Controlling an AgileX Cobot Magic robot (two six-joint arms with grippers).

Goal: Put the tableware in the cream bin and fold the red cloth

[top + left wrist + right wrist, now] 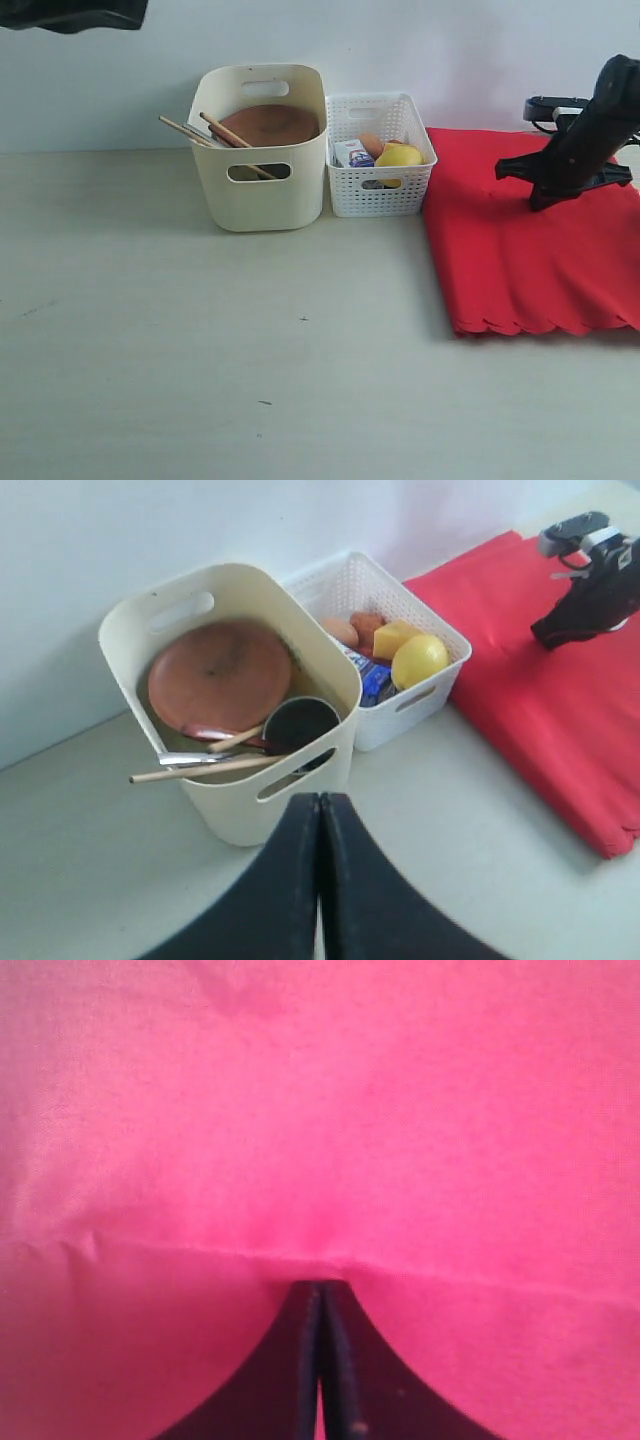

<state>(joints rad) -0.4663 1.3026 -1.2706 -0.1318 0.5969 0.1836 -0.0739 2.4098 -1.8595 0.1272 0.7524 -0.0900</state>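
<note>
We see the tableware in the cream bin [262, 190] and the red cloth [520, 260] lying on the worktop [200, 350].

The bin stands at the back of the worktop, touching the white lattice basket [380, 190] on its right, which holds a lemon [420, 660] and other food. In the bin we find the round brown plate [220, 675] leaning on the far wall, the steel cup [300, 725], the wooden spoon [235, 742], and the chopsticks [200, 770] poking over the rim. The cloth lies just right of the basket, with its scalloped edge facing us. The left end effector [320, 802] hangs high above the worktop with its jaws together and nothing in them. The right end effector [320, 1290] is also closed, and its tip rests on a raised line in the cloth. We cannot tell whether it pinches any fabric.
</note>
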